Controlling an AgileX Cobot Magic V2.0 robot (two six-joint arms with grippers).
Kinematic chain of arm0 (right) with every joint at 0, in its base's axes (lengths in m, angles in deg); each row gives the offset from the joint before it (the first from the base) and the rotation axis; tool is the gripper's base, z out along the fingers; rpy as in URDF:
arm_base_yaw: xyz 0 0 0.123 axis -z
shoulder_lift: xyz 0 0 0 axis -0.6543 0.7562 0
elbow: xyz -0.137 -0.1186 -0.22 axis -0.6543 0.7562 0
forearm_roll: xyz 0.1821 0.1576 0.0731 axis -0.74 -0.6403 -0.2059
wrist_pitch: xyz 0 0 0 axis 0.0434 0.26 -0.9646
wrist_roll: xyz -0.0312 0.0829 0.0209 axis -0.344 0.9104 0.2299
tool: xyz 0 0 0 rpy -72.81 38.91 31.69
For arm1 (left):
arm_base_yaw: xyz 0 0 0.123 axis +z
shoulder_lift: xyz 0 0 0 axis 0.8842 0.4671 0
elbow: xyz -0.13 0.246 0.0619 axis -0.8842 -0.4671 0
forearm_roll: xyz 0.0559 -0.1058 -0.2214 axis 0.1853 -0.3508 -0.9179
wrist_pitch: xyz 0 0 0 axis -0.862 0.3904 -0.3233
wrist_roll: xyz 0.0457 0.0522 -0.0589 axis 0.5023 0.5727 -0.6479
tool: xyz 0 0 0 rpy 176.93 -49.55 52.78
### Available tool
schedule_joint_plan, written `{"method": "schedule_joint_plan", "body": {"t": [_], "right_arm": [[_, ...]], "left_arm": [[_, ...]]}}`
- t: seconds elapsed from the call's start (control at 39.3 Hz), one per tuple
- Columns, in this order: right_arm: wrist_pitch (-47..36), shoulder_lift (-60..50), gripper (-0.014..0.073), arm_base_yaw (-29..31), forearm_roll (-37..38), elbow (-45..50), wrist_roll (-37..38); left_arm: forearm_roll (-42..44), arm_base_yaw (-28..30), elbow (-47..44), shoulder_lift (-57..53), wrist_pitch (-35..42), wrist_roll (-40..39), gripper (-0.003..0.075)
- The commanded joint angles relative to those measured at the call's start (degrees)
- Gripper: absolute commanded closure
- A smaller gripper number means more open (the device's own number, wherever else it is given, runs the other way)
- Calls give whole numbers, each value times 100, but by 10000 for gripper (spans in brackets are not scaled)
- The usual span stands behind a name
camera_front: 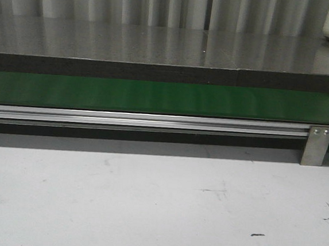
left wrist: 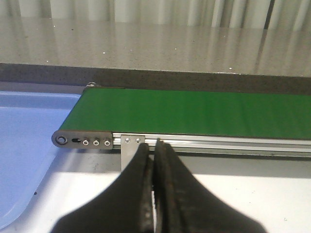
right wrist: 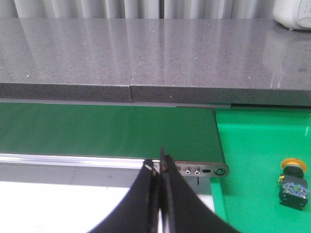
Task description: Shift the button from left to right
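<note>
One button [right wrist: 292,183] is all you have to deal with, and it shows only in the right wrist view, lying in a bright green tray [right wrist: 252,145] just past the right-hand end of the green belt [right wrist: 107,131]; the front view shows no button at all. It looks to be on its side, orange-yellow cap away from the camera and black body nearer. You should expect it to be light, rigid and hard-shelled, unlikely to be damaged by a firm squeeze, though the rounded cap looks smooth and apt to slip. Take it across the flat sides of the blocky black body, not the cap. Count also one belt, one green tray, and one pale blue tray [left wrist: 24,145] at the belt's left end, with nothing visible in the part you can see. Both arms are held well back from the belt: the left pincer [left wrist: 154,148] has its fingers pressed together on nothing, and the right pincer [right wrist: 159,167] likewise.
</note>
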Motion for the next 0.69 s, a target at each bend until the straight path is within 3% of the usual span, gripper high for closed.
{"method": "schedule_joint_plan", "body": {"t": [0.0,0.28,0.46,0.66], "right_arm": [[-796,-21,661,-1,79,222,-32],[-1448,-1078,661,-1,107,1827,-26],[-706,-1829,661,4,107,1857,-26],[-755,-1951,661,8,107,1857,-26]], "left_arm": [[-12,-12,-162,-104,519,-71,741],[-12,-12,-162,-104,519,-71,741],[-12,-12,-162,-104,519,-71,741],[-12,-12,-162,-92,508,-71,741]]}}
